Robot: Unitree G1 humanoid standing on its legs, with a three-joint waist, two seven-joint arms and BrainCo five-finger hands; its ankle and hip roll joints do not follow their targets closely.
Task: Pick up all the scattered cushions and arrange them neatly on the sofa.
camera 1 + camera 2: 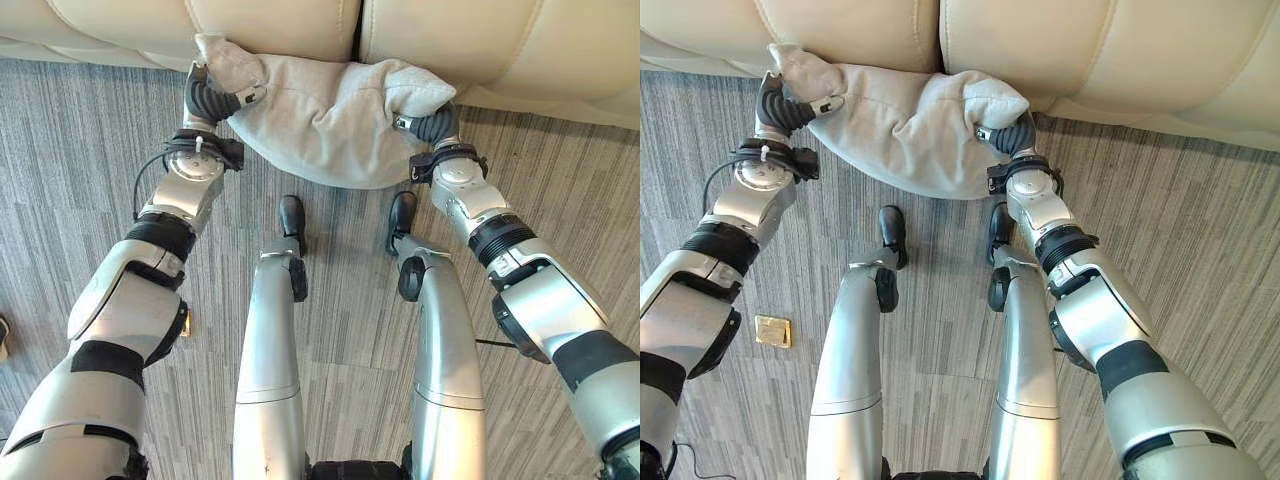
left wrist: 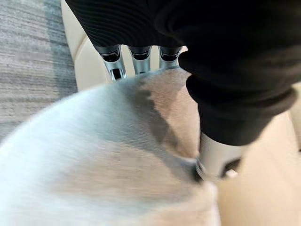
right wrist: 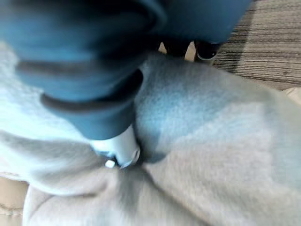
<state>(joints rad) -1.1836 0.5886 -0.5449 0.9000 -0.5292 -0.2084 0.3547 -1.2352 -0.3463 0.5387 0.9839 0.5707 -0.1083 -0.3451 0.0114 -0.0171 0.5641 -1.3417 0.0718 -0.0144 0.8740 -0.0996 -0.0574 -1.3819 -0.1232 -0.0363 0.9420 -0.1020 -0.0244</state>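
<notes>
Both arms reach forward, left hand and right hand closing on the cushion.

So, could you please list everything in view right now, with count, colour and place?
cushion: one, light grey, held up between both hands against the sofa's front edge, sagging in the middle
sofa: one, cream, padded sections along the far side of the scene
carpet: grey, striped, covering the floor in front of the sofa
floor plate: one, small, brass-coloured, square, set in the carpet on the robot's left
left hand: one, dark ribbed cover, fingers and thumb pinching the cushion's left corner
right hand: one, dark ribbed cover, fingers and thumb pinching the cushion's right end
</notes>
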